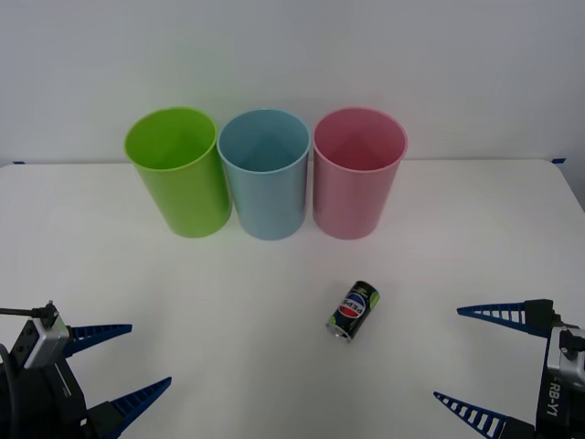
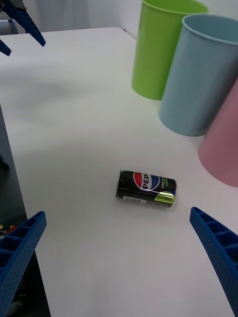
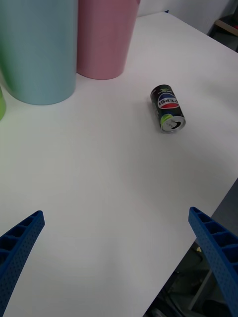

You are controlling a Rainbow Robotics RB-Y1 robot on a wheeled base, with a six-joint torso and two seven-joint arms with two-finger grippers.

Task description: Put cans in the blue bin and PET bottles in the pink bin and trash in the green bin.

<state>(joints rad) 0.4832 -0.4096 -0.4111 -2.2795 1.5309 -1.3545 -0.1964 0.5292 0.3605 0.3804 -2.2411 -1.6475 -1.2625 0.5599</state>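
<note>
A small black Pepsi can point(image 1: 354, 311) point(image 2: 147, 188) point(image 3: 168, 107) lies on its side on the white table, in front of the pink bin point(image 1: 358, 178) point(image 2: 225, 143) point(image 3: 106, 37). The blue bin point(image 1: 265, 178) point(image 2: 203, 79) point(image 3: 37, 49) stands in the middle of the row and the green bin point(image 1: 178, 174) point(image 2: 163, 47) at its left. My right gripper point(image 1: 448, 354) point(image 2: 117, 213) is open at the near right, well away from the can. My left gripper point(image 1: 150, 353) point(image 3: 116, 212) is open at the near left. PET bottles and trash are out of view.
The three bins stand upright, touching side by side, near the table's far edge point(image 1: 292, 163) before a white wall. Bare white tabletop point(image 1: 238, 302) lies between the bins and both grippers.
</note>
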